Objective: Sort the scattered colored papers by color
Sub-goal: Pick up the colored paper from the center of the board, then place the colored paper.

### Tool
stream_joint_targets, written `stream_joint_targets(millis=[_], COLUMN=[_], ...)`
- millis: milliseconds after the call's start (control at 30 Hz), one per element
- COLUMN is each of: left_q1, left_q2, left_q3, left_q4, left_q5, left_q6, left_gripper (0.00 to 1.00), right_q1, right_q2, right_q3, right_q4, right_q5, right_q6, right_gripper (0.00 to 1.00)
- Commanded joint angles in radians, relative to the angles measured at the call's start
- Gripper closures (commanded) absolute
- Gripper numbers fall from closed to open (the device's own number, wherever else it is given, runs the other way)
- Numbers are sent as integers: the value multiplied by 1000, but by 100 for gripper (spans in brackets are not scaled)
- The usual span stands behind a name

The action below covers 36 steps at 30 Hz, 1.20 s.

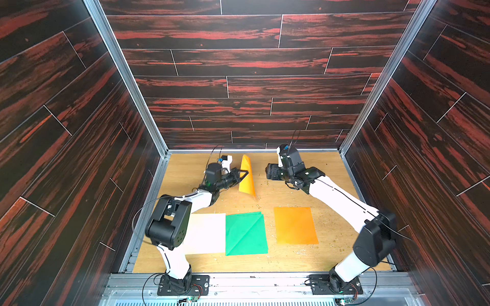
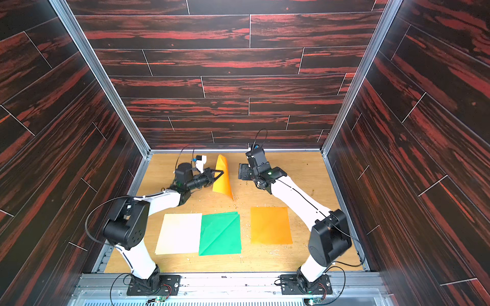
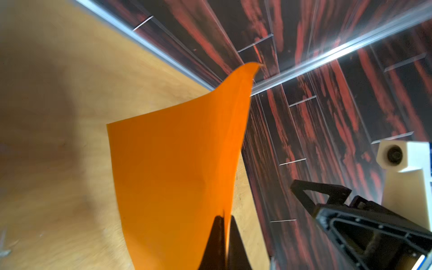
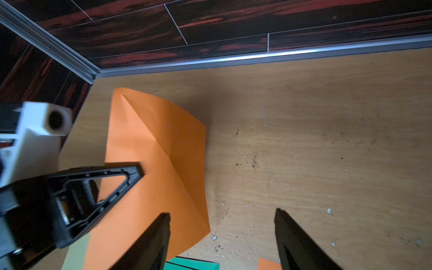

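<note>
My left gripper (image 1: 245,173) (image 2: 221,173) (image 3: 225,219) is shut on the edge of an orange paper (image 1: 246,177) (image 2: 222,180) (image 3: 177,163). The sheet stands lifted and curled at the back of the table, its lower corner near the wood. In the right wrist view this creased orange paper (image 4: 159,152) lies just beside my right gripper (image 4: 222,212), which is open with nothing gripped between its fingers. The right gripper (image 1: 268,171) (image 2: 240,172) hovers a little to the right of the sheet. Lying flat in a front row are a cream-white paper (image 1: 206,233) (image 2: 179,233), a green paper (image 1: 245,233) (image 2: 220,233) and another orange paper (image 1: 295,225) (image 2: 270,225).
Dark wood-patterned walls (image 1: 252,87) and aluminium frame rails (image 1: 254,150) close in the tan tabletop (image 1: 305,164) on three sides. Small crumbs (image 4: 253,161) dot the wood near the right gripper. The left arm's elbow (image 1: 169,225) hangs over the cream-white sheet's left side.
</note>
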Motion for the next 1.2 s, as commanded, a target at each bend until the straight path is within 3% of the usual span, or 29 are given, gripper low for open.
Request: stream_joint_targets(millis=[0, 300, 500, 600, 833, 1167], left_q1=[-47, -231, -374, -442, -536, -628], left_q2=[-55, 39, 113, 143, 192, 222], left_q3=[105, 286, 254, 269, 279, 103], left_q4=[-352, -397, -198, -159, -64, 149], left_q5=[-100, -274, -356, -395, -476, -612], left_q6=[172, 50, -119, -155, -245, -402], left_gripper=[100, 100, 100, 100, 100, 100], right_q1=[4, 4, 3, 3, 3, 3], right_q2=[-69, -332, -531, -595, -635, -660], right_q3=[-60, -133, -169, -188, -208, -259], right_q4=[-21, -64, -50, -50, -108, -127], right_q5=[105, 242, 279, 291, 322, 306], right_q6=[22, 48, 43, 34, 55, 80], right_gripper=[25, 16, 3, 2, 2, 2])
